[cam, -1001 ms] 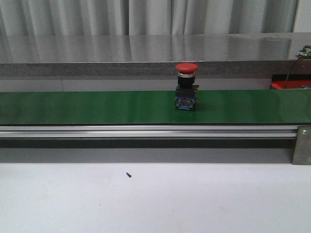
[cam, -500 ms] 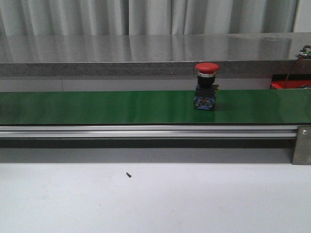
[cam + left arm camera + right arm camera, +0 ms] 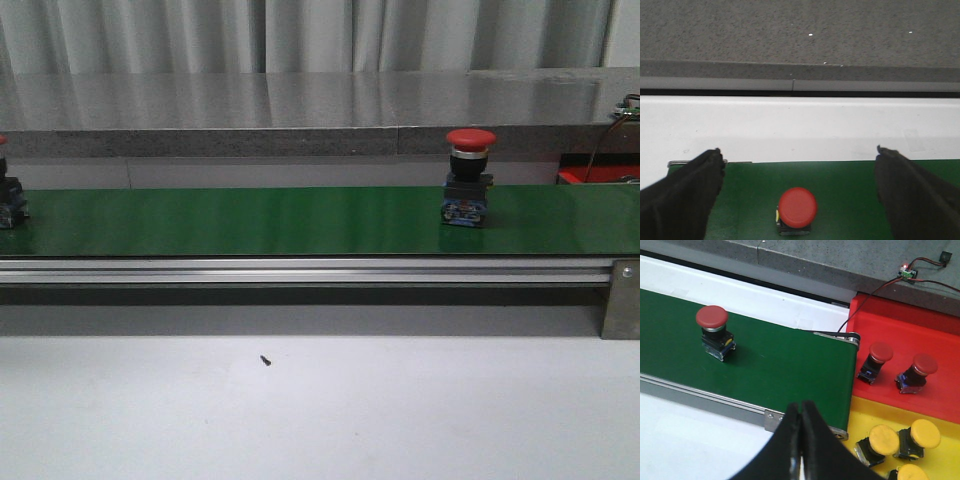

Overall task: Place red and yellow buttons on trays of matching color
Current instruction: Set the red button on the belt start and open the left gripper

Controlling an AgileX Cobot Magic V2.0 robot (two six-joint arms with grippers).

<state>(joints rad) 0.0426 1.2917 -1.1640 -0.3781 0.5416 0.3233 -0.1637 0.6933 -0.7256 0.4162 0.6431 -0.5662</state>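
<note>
Green belt (image 3: 250, 220) carries a red button (image 3: 468, 178) toward the worktop's right edge — left fingers (image 3: 680, 195) spread wide, right fingers (image 3: 801, 430) pressed together, empty.

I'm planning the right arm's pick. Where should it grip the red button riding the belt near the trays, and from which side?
My pick: the black body under the mushroom cap of the red button, coming from above. It stands upright on the green belt with clear sides. The right gripper is shut, so open it first.

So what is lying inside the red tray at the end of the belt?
In the right wrist view, the red tray holds two red buttons, standing apart. The tray runs past the picture's edge, so anything further in cannot be seen.
</note>
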